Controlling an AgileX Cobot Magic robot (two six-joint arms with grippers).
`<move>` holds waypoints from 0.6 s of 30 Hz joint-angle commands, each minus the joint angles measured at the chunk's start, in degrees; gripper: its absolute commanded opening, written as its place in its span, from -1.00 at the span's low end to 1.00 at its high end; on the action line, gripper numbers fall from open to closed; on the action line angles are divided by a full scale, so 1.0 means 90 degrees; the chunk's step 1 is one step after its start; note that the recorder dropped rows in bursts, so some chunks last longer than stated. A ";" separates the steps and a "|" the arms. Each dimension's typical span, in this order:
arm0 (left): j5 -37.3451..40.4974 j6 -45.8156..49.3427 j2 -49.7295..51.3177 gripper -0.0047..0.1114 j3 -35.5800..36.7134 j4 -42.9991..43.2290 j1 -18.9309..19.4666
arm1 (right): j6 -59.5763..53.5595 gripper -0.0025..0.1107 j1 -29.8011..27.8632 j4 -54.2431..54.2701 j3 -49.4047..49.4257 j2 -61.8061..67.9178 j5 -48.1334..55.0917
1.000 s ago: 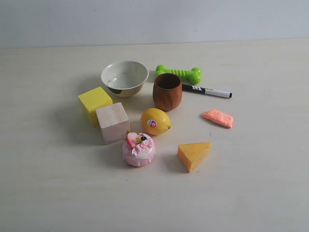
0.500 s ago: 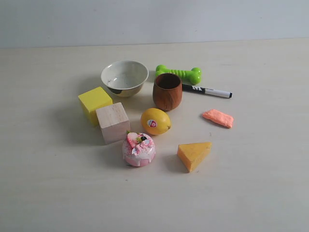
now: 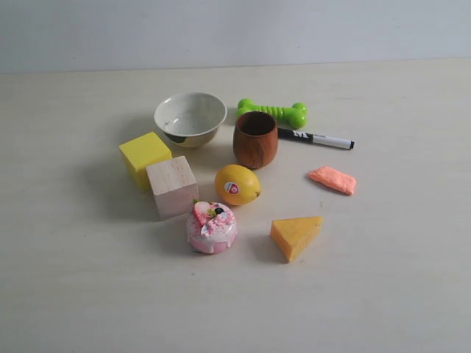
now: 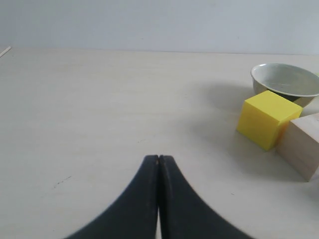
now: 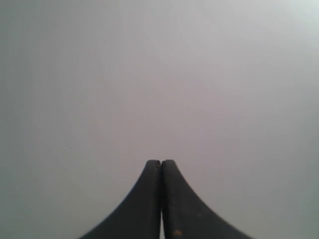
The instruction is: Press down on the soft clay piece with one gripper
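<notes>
The soft clay piece (image 3: 333, 179) is a small lumpy salmon-orange slab lying flat on the table at the right of the exterior view, alone, right of the lemon. Neither arm shows in the exterior view. In the left wrist view my left gripper (image 4: 158, 158) is shut with nothing held, hovering over bare table well away from the clay. My right gripper (image 5: 160, 162) is also shut and empty, seen against a plain grey surface; the clay does not show in either wrist view.
A white bowl (image 3: 190, 118), green bone toy (image 3: 273, 112), wooden cup (image 3: 255, 139) and black marker (image 3: 316, 138) stand behind. A yellow cube (image 3: 144, 158), wooden block (image 3: 171, 186), lemon (image 3: 237, 184), pink frosted cake toy (image 3: 212, 227) and cheese wedge (image 3: 296, 235) lie nearer.
</notes>
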 commanded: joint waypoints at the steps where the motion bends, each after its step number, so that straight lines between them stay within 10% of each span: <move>1: -0.0056 -0.0018 -0.0036 -0.92 -0.0016 -0.0022 -0.0031 | 0.0158 -0.96 -0.0025 -0.0049 -0.0795 0.0550 0.1242; 18: -0.0056 -0.0018 -0.0036 -0.92 -0.0016 -0.0022 -0.0031 | -0.1788 -0.96 0.1078 -0.0023 -0.4885 0.5365 0.6451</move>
